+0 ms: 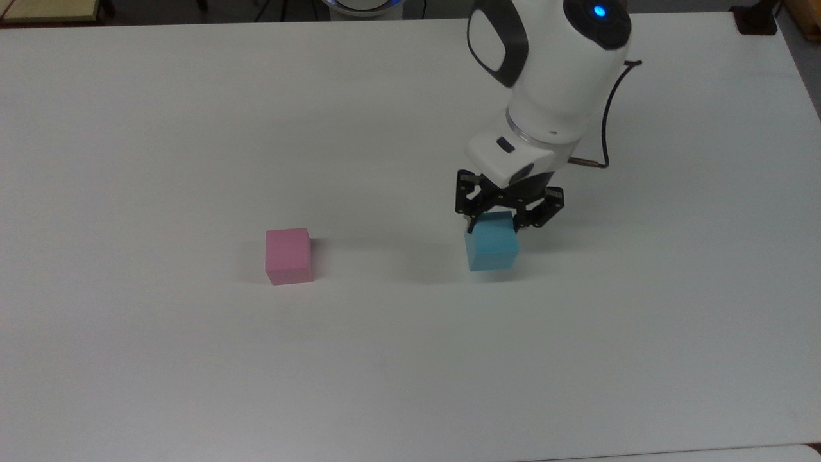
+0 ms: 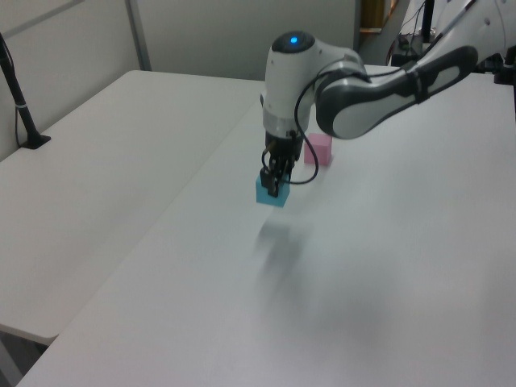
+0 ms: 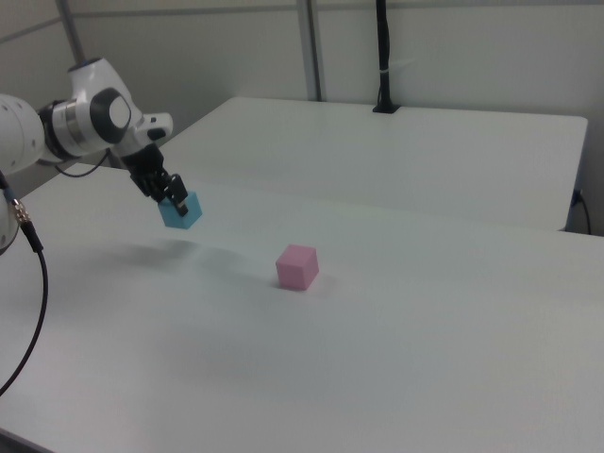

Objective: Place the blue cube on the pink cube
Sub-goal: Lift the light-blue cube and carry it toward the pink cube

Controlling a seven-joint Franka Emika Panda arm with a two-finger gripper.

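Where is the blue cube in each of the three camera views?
Top view: blue cube right of centre, held in the gripper.
Left view: blue cube just left of centre, upper half.
Right view: blue cube upper left, lifted clear of the table.
Shared landmark: the pink cube.
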